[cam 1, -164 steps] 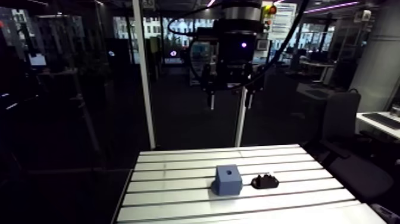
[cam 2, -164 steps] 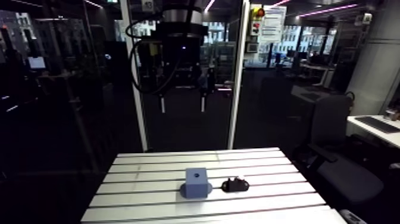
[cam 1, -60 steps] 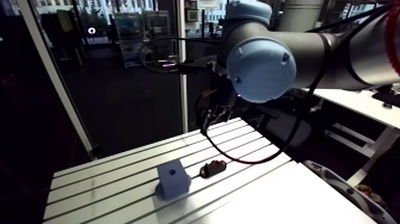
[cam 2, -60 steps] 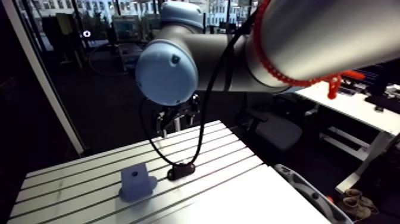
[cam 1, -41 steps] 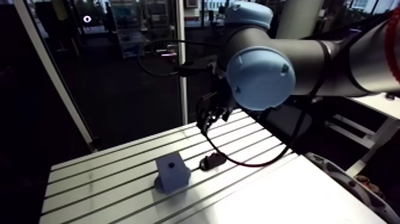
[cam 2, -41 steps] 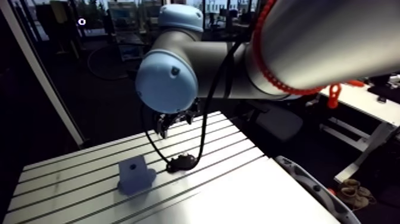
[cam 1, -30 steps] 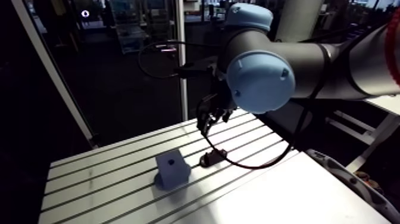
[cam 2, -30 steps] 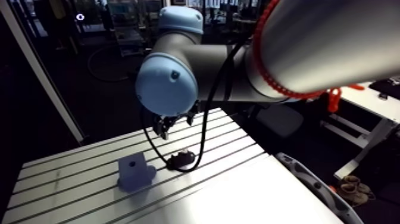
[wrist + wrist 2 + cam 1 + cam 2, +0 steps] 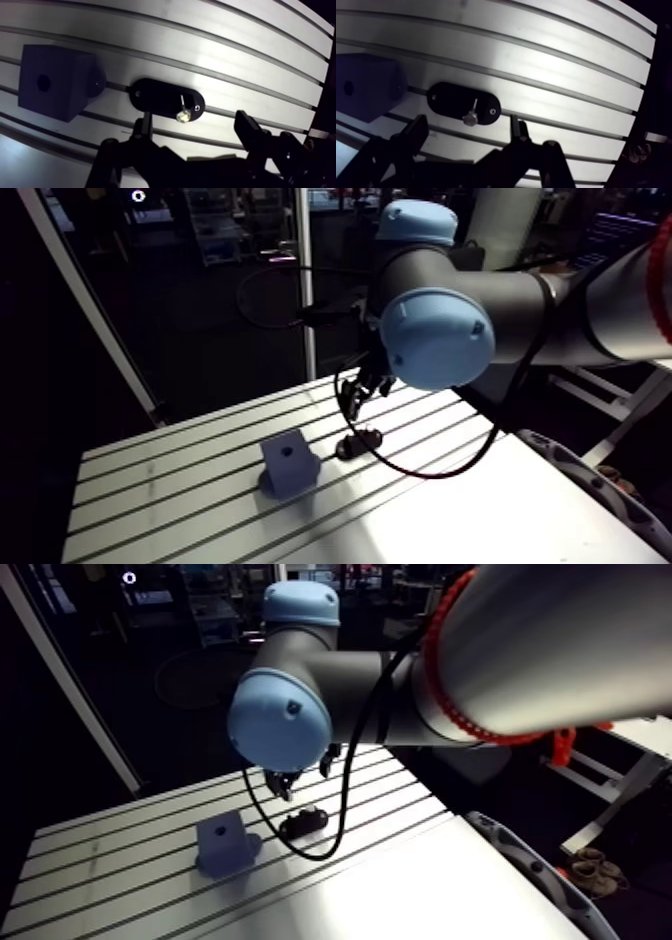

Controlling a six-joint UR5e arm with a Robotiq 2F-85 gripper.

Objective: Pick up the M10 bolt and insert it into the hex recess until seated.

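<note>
The M10 bolt (image 9: 183, 109) stands in a black oval holder (image 9: 150, 95), its bright head nearer the camera than its thin shank. In the wrist view it sits just ahead of the gap between the fingers (image 9: 145, 127). The gripper (image 9: 195, 134) is spread wide and holds nothing; the two dark fingers flank the holder's near edge without touching the bolt. Beside the holder, close to it but apart, is the blue block (image 9: 55, 82), with the hex recess (image 9: 43, 79) as a small dark hole in the face turned towards the camera. Both block and holder rest on the slotted aluminium table (image 9: 150, 503), whose pale ribs and dark grooves run under them; the surface is brightly lit around the holder. The arm view places the block a little left of the frame's centre and the holder just right of it, with the gripper hanging directly above the holder, below the large light-blue joint cap. There the bolt is too small to make out and the fingers are dark. Only the wrist view shows the bolt's head and the open gap.
</note>
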